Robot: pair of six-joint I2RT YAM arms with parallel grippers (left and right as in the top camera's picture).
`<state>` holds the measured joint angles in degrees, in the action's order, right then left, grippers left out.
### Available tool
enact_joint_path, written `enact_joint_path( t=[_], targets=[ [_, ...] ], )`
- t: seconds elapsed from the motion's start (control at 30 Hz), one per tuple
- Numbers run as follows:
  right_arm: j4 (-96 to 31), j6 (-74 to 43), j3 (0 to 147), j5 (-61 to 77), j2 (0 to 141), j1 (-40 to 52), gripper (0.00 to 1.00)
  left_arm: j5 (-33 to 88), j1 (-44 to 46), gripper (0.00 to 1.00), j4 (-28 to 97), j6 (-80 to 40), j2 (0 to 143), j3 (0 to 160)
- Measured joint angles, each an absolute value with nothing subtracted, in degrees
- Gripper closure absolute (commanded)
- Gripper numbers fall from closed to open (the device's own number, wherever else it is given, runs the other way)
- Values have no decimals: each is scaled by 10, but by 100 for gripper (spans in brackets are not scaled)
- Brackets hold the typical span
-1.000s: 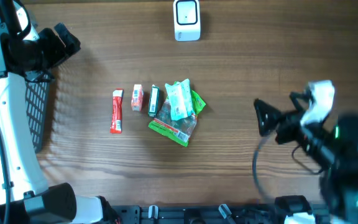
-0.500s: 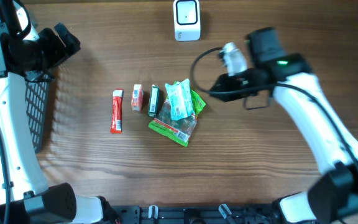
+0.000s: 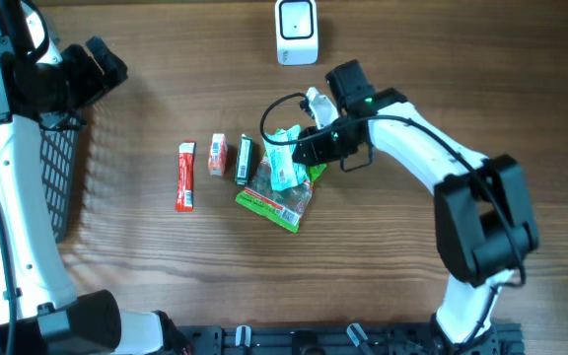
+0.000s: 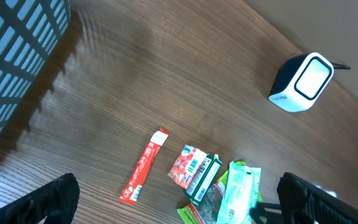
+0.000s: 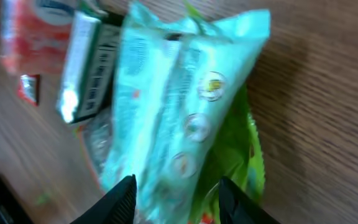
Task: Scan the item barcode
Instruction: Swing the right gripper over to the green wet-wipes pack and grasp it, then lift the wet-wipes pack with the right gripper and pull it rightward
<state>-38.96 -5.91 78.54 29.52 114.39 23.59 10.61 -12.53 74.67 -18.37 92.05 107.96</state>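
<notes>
Right end effector [image 5: 176, 202] hangs low over the mint-green packet [image 3: 283, 158], its fingers [image 5: 124, 198] spread partway to either side of it; contact cannot be made out. The packet lies mid-surface on top of a green bag [image 3: 274, 203]. Just left stand a dark green box [image 3: 244, 160], a small red-and-white box [image 3: 217, 155] and a red stick sachet [image 3: 184, 177]. The white scanner [image 3: 296, 32] sits well apart at the far edge. Left end effector [image 4: 179, 208] is spread wide near the black basket [image 3: 62, 177].

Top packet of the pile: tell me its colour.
The packet is pale mint green; the right wrist view shows it best.
</notes>
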Motion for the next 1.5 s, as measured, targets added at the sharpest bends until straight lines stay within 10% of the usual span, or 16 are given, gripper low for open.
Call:
enact_joint_path(
  t=[0.03, 0.2, 0.73, 0.97, 1.1, 1.5],
  targets=[
    [-384, -63, 785, 295, 1153, 236, 81, 106, -125, 0, 747, -184, 920, 1080],
    [-379, -75, 785, 304, 1170, 236, 96, 106, -125, 0, 747, -184, 920, 1080],
    [-456, -77, 739, 195, 995, 98, 96, 106, -125, 0, 747, -184, 920, 1080],
    [-432, -63, 655, 123, 1010, 96, 61, 106, -125, 0, 747, -184, 920, 1080],
    [-497, -53, 716, 123, 1007, 96, 96, 106, -125, 0, 747, -184, 921, 1080],
    [-352, -89, 585, 241, 987, 96, 96, 106, -125, 0, 747, -184, 920, 1080]
  ],
)
